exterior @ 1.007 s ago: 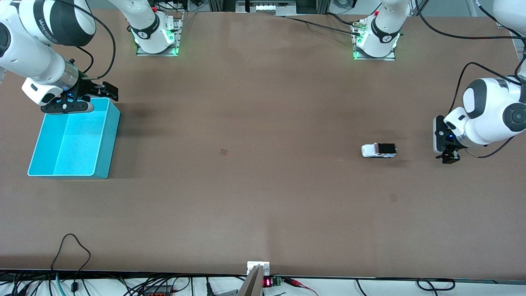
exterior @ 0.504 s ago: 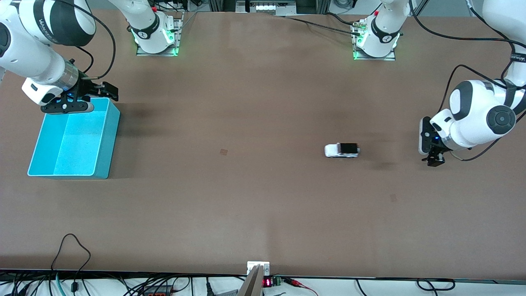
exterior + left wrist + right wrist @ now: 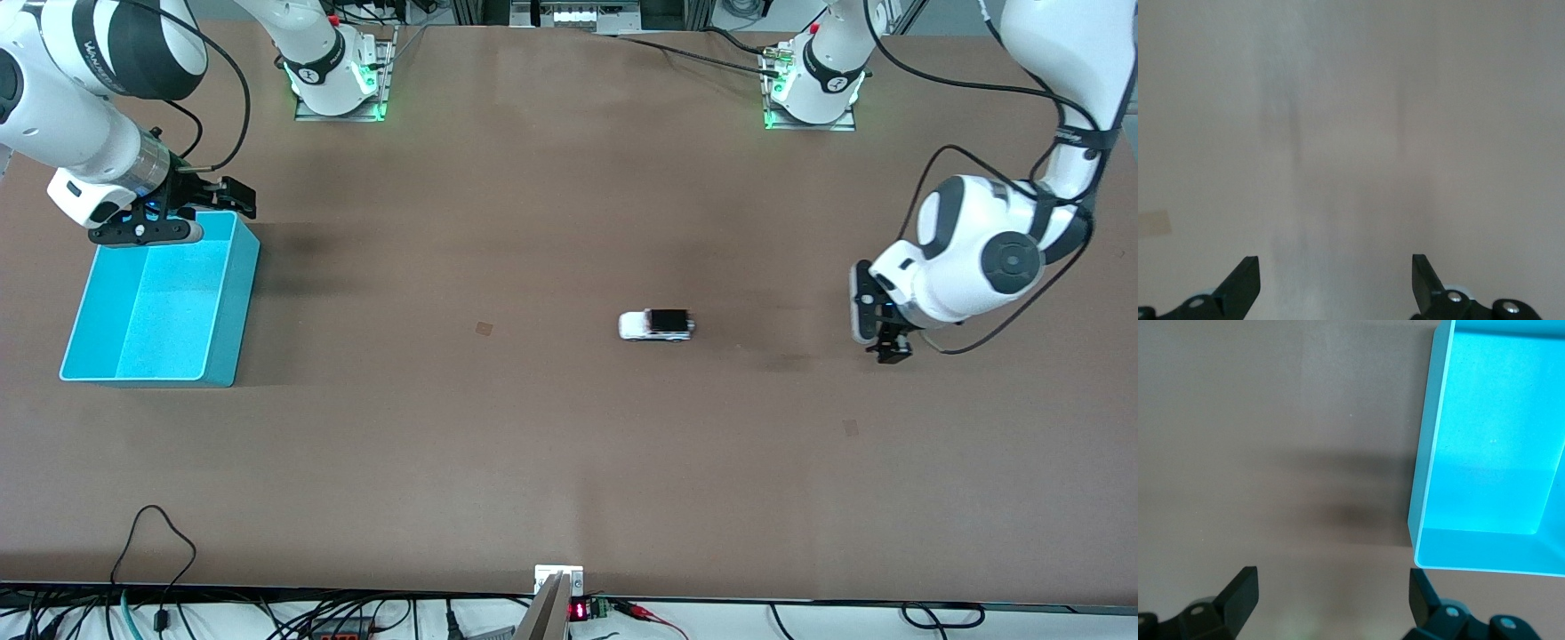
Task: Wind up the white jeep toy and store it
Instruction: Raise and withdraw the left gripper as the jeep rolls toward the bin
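The white jeep toy [image 3: 656, 325], with its black roof panel, stands on its wheels on the brown table near the middle, not held by anything. My left gripper [image 3: 889, 347] hangs low over the table toward the left arm's end, well apart from the jeep. In the left wrist view it [image 3: 1335, 287] is open and empty over bare table, and the jeep is out of that view. My right gripper [image 3: 178, 215] is open and empty over the farther edge of the cyan bin [image 3: 151, 302]. In the right wrist view it [image 3: 1331, 600] is beside the bin [image 3: 1491, 440].
The cyan bin is empty and stands at the right arm's end of the table. Both arm bases [image 3: 338, 80] [image 3: 813, 84] stand along the farther table edge. Cables [image 3: 160, 542] and a small box [image 3: 558, 578] lie at the nearer edge.
The jeep has rolled along the table from the left arm's end toward the middle. My left gripper has moved the same way after it. The right arm has not moved.
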Action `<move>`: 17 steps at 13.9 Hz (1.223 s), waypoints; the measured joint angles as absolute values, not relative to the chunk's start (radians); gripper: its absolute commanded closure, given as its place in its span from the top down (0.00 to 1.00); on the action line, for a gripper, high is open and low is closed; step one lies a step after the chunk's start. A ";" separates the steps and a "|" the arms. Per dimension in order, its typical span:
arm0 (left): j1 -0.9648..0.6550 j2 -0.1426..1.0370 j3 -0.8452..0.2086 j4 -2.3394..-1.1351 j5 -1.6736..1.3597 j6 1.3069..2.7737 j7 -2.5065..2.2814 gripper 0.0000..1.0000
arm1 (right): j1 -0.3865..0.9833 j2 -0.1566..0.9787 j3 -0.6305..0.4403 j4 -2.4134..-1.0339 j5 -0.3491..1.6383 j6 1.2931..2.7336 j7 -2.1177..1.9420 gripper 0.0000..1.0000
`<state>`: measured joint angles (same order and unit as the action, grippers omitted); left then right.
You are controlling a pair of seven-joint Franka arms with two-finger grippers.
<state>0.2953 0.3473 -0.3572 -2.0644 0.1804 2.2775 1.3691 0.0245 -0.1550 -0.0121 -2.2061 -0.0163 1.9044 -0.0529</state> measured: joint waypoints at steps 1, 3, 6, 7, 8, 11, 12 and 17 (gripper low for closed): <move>0.274 0.347 -0.357 -2.062 0.180 2.278 1.319 1.00 | 0.025 -0.155 -0.012 -2.206 -0.016 1.904 -0.053 1.00; 0.244 0.347 -0.357 -2.043 0.180 2.280 1.225 1.00 | 0.025 -0.155 -0.012 -2.206 -0.016 1.904 -0.053 1.00; 0.224 0.347 -0.357 -1.999 0.179 2.280 1.080 1.00 | 0.025 -0.155 -0.012 -2.206 -0.016 1.904 -0.053 1.00; 0.218 0.347 -0.357 -1.989 0.173 2.280 1.018 1.00 | 0.025 -0.155 -0.012 -2.206 -0.016 1.904 -0.053 1.00; 0.212 0.347 -0.357 -1.983 0.160 2.280 0.955 1.00 | 0.025 -0.155 -0.012 -2.206 -0.016 1.904 -0.053 1.00; 0.191 0.336 -0.357 -1.971 0.110 2.280 0.772 1.00 | 0.025 -0.155 -0.012 -2.206 -0.016 1.904 -0.053 1.00; 0.185 0.325 -0.357 -1.967 0.102 2.280 0.710 1.00 | 0.025 -0.155 -0.012 -2.206 -0.016 1.904 -0.053 1.00; 0.170 0.244 -0.346 -1.926 0.096 2.280 0.417 1.00 | 0.025 -0.155 -0.012 -2.206 -0.016 1.904 -0.053 1.00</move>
